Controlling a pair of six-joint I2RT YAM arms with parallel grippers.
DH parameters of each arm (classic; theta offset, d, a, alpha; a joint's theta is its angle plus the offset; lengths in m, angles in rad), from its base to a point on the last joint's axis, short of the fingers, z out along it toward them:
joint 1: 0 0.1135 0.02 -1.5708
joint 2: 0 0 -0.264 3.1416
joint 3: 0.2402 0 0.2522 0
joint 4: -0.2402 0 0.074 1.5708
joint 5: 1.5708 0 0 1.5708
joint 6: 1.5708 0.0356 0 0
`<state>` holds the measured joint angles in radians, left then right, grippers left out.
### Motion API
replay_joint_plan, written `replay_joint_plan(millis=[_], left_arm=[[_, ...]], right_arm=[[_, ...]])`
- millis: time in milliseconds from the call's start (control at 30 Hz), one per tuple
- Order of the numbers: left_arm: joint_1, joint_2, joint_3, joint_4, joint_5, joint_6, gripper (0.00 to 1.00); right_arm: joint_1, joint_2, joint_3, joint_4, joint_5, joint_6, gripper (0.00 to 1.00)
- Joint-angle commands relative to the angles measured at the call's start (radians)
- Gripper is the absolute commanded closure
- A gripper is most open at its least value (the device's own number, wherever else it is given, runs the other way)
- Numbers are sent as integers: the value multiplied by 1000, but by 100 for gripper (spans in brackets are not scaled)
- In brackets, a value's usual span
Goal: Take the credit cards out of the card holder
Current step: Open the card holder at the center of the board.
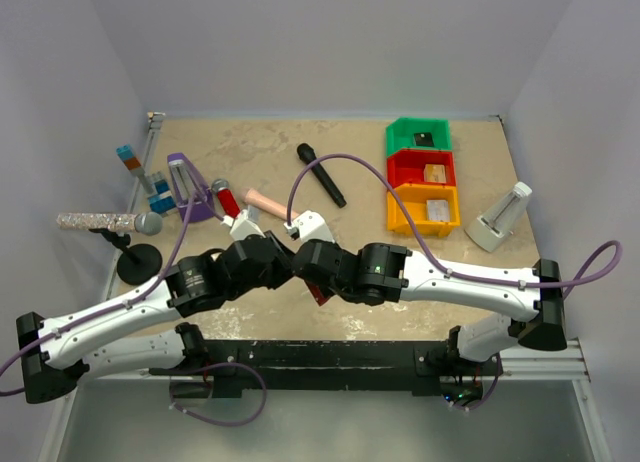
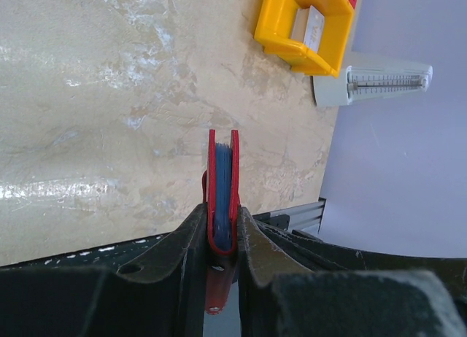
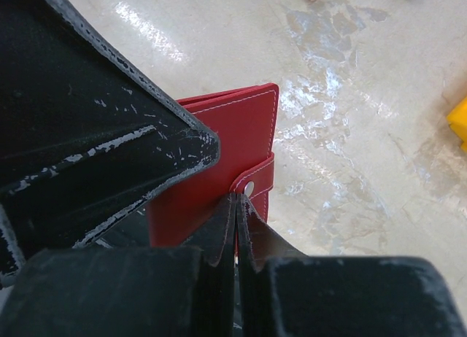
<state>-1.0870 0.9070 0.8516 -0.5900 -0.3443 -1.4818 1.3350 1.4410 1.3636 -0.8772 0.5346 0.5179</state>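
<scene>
The dark red card holder (image 2: pixel 222 178) stands edge-on between my left gripper's (image 2: pixel 221 231) fingers, which are shut on its folded spine; blue-grey sleeves show inside it. In the right wrist view its red cover (image 3: pixel 219 147) and tab with a metal snap (image 3: pixel 250 187) show. My right gripper (image 3: pixel 238 200) is shut, its tips touching the tab just under the snap; no pinch on the tab shows. From above only a red sliver of the holder (image 1: pixel 318 294) shows under both wrists. A black card (image 1: pixel 424 139), a tan card (image 1: pixel 434 172) and a silver-grey card (image 1: pixel 437 211) lie in bins.
Green (image 1: pixel 400 142), red (image 1: pixel 402 169) and yellow (image 1: pixel 400 210) bins stand at the back right, beside a white metronome (image 1: pixel 500 217). A black microphone (image 1: pixel 320 174), a red microphone (image 1: pixel 226 197), a pink cylinder (image 1: pixel 265 202), a purple stand (image 1: pixel 190 187) and a glitter microphone (image 1: pixel 105 222) lie left and centre.
</scene>
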Motion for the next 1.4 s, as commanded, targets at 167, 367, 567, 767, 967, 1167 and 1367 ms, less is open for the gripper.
replay_joint_plan(millis=[167,367,567,767,967,1167,1367], left_arm=[[-8,-53,-6,101,24,-17,100],[-8,-60,-16,96,19,-18,100],[-8,-63,-23,90,16,-21,100],[-8,-68,-23,84,11,-18,100],[-8,-66,-23,81,8,-18,100],[-8,-68,-22,79,8,-17,100],[-8,-69,-23,81,5,-14,100]], right_arm=[[-3,4,22,-62,54,24,100],[-3,-4,23,-75,84,31,100],[-10,-11,20,-85,102,39,100],[-20,-25,11,-88,107,42,100],[-31,-36,2,-91,111,45,100],[-39,-45,-3,-92,114,47,100],[-46,-50,-4,-94,120,48,100]])
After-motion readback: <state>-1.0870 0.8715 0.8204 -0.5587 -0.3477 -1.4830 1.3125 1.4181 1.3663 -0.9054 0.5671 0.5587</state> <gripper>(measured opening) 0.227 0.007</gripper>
